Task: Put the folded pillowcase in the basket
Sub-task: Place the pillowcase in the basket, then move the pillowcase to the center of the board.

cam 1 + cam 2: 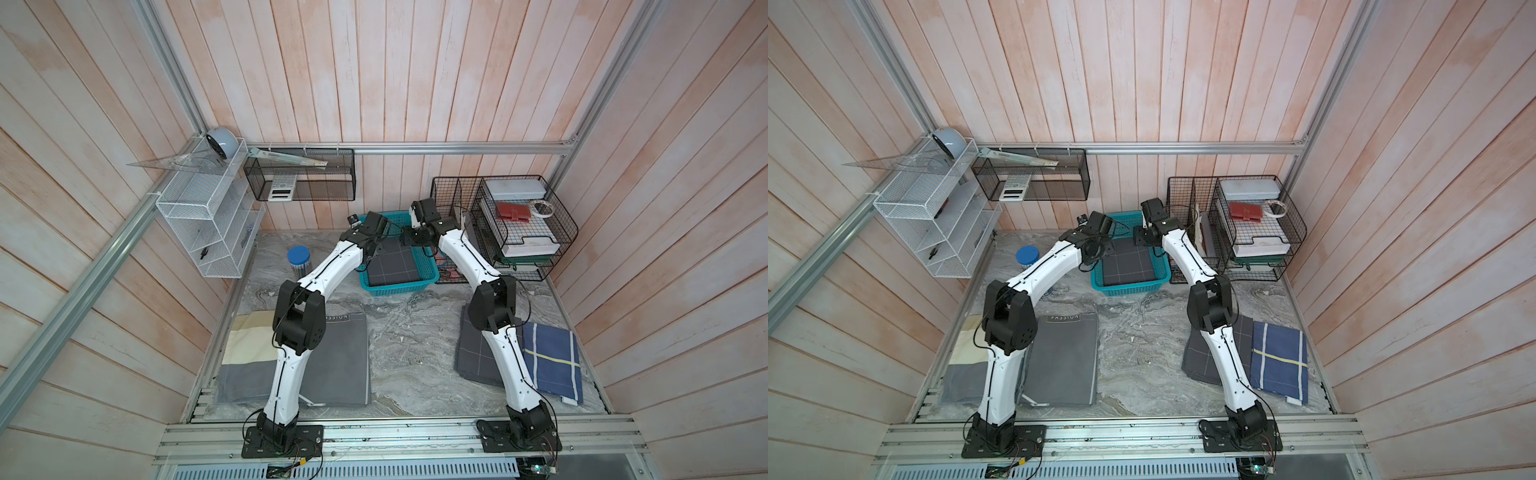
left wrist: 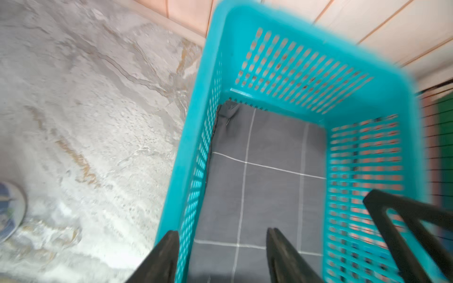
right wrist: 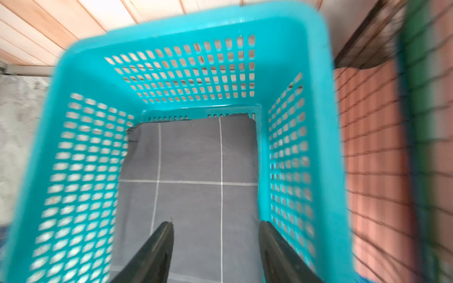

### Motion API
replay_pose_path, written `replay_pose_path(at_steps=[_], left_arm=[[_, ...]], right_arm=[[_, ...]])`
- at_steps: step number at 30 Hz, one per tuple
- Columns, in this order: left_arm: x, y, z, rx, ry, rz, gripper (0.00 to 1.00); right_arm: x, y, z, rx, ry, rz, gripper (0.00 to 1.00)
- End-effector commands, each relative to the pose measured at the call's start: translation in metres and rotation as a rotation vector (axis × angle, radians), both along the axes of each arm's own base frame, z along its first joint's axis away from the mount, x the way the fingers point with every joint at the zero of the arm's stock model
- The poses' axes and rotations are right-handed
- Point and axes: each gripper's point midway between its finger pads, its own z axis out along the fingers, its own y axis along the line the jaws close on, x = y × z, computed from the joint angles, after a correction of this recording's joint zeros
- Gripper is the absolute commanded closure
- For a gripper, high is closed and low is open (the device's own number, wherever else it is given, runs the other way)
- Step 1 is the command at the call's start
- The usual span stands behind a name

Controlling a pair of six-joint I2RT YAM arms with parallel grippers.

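Left claw [image 2: 221, 231], open and empty, seems to straddle the nine o'clock wall of the basket [image 2: 294, 36]; pulling away sideways could hook it and drag the basket. The folded pillowcase [image 3: 191, 159], dark grey with white lines, lies flat on the basket floor, at twelve o'clock on the table [image 1: 415, 340]. Right claw [image 3: 215, 223] hangs open and empty close over it; a low retreat could snag the cloth and spoil the fold. Only legible writing: "PASSION" on the grey cloth [image 1: 1064, 357] at seven o'clock

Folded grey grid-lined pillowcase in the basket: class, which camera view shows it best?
Right wrist view: the folded grey grid-lined pillowcase lies flat inside the teal plastic lattice basket. The left wrist view shows it slanted and cropped; both top views show it small, partly behind arms.
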Motion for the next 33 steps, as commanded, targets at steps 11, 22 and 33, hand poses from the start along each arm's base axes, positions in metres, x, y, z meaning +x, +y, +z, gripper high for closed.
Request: replay_pose_path(at_steps=[11,22,33], left_arm=[[-0.148,0.060,0.056,-0.107,-0.161,-0.073,0.15],[-0.236,0.052,-0.018,-0.227,-0.094,-0.138,0.09],[-0.247,0.002,-0.039,-0.254,-0.097,-0.208,0.04]], right_arm=[[-0.176,-0.090,0.063,0.019,-0.036,-0.134,0.34],[-0.284,-0.166,-0.050,-0.074,0.112,-0.302,0.31],[-0.289,-0.178,-0.103,-0.167,0.229,-0.353,0.30]])
